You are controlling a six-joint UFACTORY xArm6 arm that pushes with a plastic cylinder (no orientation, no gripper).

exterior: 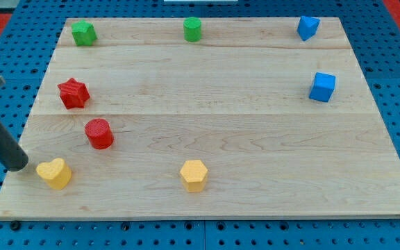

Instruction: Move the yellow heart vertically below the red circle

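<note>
The yellow heart (pixel 54 173) lies near the board's bottom-left corner. The red circle (pixel 99 133) stands up and to the right of it, about a block's width away. My tip (pixel 17 167) is at the left edge of the board, just left of the yellow heart, close to it or touching it. The dark rod rises from there to the view's upper left.
A red star (pixel 73 93) sits above the red circle. A yellow hexagon (pixel 194 175) lies at bottom centre. A green star (pixel 83 32) and a green cylinder (pixel 192 29) are along the top. Two blue blocks (pixel 307 27) (pixel 322 87) are at the right. The wooden board (pixel 255 139) rests on a blue pegboard.
</note>
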